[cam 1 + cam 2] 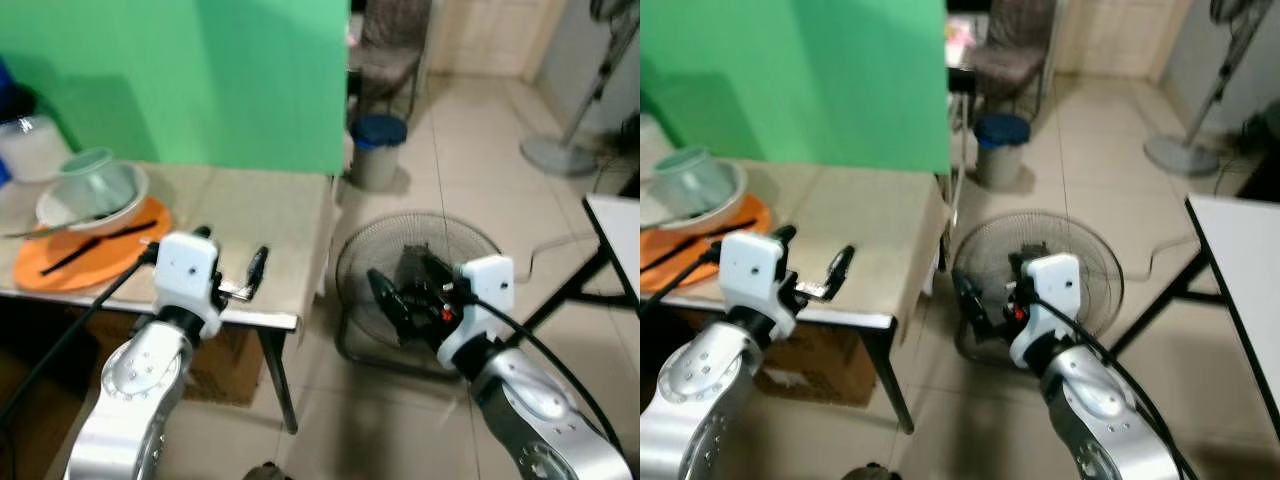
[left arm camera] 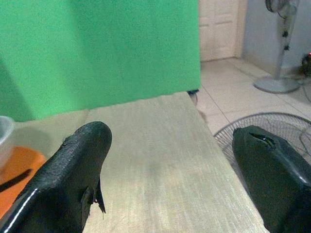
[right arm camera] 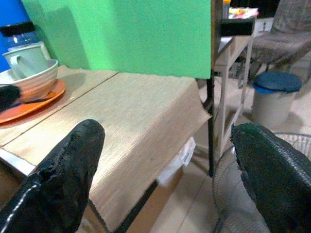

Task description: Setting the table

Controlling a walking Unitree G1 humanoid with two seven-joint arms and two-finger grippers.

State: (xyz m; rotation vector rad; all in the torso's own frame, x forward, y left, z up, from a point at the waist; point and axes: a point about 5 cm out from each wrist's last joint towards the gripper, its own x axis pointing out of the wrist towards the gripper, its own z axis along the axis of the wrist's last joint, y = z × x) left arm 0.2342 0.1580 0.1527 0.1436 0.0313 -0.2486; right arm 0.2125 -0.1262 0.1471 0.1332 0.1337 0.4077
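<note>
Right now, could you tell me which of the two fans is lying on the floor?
The fan by the table's corner, its round grille face-up; the other fan stands upright.

Woven matt beige cloth over the desk (image 1: 250, 215), glossy orange plate (image 1: 60, 262), glazed white bowl (image 1: 70, 207), rough black tool fingers (image 2: 73, 170), glossy floor tiles (image 1: 460, 150)

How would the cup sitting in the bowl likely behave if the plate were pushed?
The cup stands loose inside the bowl, so it could probably shift or tip. The bowl rests on the orange plate, and the stack would likely slide together on the table mat. Both look ceramic, so probably fragile.
</note>
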